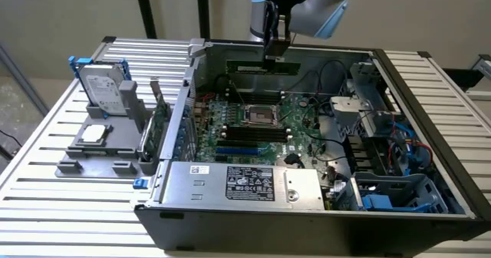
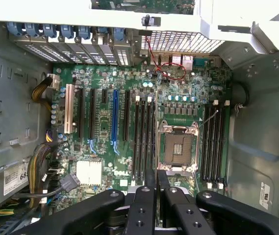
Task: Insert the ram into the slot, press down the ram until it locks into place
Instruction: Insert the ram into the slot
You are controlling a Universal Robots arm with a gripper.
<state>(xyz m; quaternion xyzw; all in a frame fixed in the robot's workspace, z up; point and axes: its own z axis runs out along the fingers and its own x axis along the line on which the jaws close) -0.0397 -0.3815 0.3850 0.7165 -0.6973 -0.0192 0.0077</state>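
The hand [image 1: 276, 58] pinches the ram [image 1: 263, 68] mid-length by its upper edge. The stick hangs just beneath the fingers, well above the memory slots [image 1: 253, 134]. It looks light, stiff and brittle, so the bare edges seem the safest hold, not the chips.

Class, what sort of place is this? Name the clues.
Probably a robotics lab bench: an open PC case on a slatted table, the gripper holding the ram over the motherboard.
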